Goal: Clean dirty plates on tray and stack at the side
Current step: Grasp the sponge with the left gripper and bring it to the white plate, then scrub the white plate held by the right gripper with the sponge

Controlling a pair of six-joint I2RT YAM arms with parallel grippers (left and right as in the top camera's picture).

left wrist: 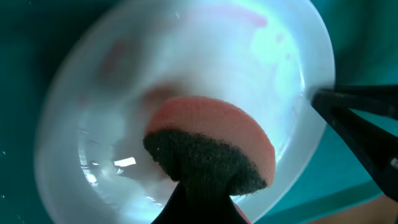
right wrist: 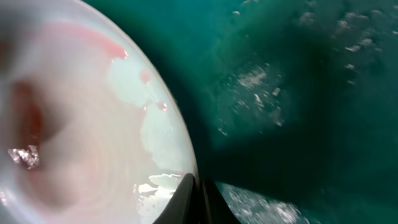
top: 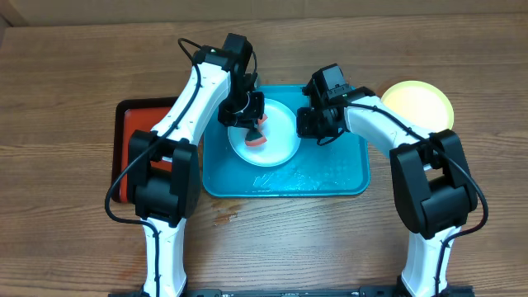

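White plate (top: 280,136) on blue tray (top: 330,169), left of tray centre. Pink smears (right wrist: 118,50) along the inner rim in right wrist view, wet glints on the plate floor. Orange sponge (left wrist: 217,130), dark scrub side toward the camera, just above the plate and clamped tight in left gripper (top: 250,128). Right gripper (top: 312,124) at plate's right rim, pinched onto the edge, fingers (right wrist: 186,199) nearly together. Water drops (right wrist: 255,87) over bare tray right of the plate. Pale yellow plate (top: 419,103) off the tray, on table (top: 66,82) at far right, partly behind the right arm. Red tray (top: 128,132) just beside blue tray's left edge, under the left arm.
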